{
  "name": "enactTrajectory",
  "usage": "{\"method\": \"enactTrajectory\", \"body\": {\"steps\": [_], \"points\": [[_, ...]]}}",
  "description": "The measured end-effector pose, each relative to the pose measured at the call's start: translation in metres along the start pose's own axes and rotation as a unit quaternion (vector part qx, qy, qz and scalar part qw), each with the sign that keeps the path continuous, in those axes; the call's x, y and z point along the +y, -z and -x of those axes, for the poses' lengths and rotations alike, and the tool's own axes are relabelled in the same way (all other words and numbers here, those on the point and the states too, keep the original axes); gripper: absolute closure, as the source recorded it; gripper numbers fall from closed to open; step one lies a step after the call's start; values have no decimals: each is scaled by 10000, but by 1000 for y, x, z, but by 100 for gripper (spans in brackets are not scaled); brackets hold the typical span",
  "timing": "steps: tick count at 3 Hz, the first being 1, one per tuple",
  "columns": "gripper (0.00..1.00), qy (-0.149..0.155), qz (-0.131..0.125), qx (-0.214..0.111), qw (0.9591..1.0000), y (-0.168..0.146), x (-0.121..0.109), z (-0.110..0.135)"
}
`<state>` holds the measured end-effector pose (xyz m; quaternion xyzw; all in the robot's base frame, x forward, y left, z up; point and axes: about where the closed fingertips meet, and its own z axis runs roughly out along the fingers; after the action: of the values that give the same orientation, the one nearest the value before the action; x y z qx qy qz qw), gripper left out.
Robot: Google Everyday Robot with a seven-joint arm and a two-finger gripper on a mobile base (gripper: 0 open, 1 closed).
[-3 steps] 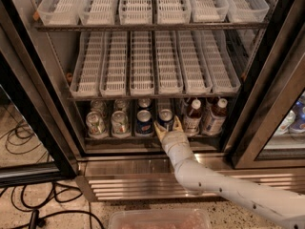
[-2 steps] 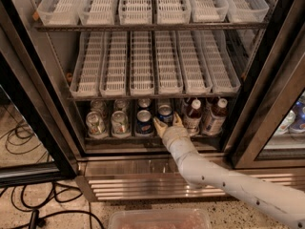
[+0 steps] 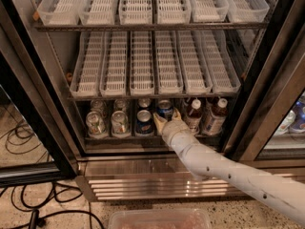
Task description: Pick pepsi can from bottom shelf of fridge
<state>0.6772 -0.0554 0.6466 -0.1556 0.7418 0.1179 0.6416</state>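
The fridge (image 3: 143, 181) stands open in the camera view. Its bottom shelf (image 3: 128, 139) holds two silver-green cans at the left, dark-blue pepsi cans in the middle and two white-capped brown bottles (image 3: 214, 115) at the right. My gripper (image 3: 167, 118) has reached in over the front rail. It is closed, with a fingertip (image 3: 157, 123) on each side of one pepsi can (image 3: 165, 109). Another pepsi can (image 3: 144, 122) stands just left of it, with more cans behind.
Two racks of white slotted trays (image 3: 150, 66) hang above the bottom shelf. Silver-green cans (image 3: 95, 123) stand at the left. The black door frame (image 3: 28, 109) is at the left and a dark post (image 3: 259, 85) at the right. A clear bin (image 3: 159, 219) and cables (image 3: 28, 209) lie on the floor.
My arm has pushed further into the bottom shelf, and the gripper has moved up, still around the pepsi can.
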Motion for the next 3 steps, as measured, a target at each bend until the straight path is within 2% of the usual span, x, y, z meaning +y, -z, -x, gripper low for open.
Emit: {"method": "enactTrajectory", "body": {"steps": [2, 3], "points": [[100, 438, 272, 458, 9976, 42, -8, 12], [100, 500, 551, 828, 9938, 71, -10, 9]]}}
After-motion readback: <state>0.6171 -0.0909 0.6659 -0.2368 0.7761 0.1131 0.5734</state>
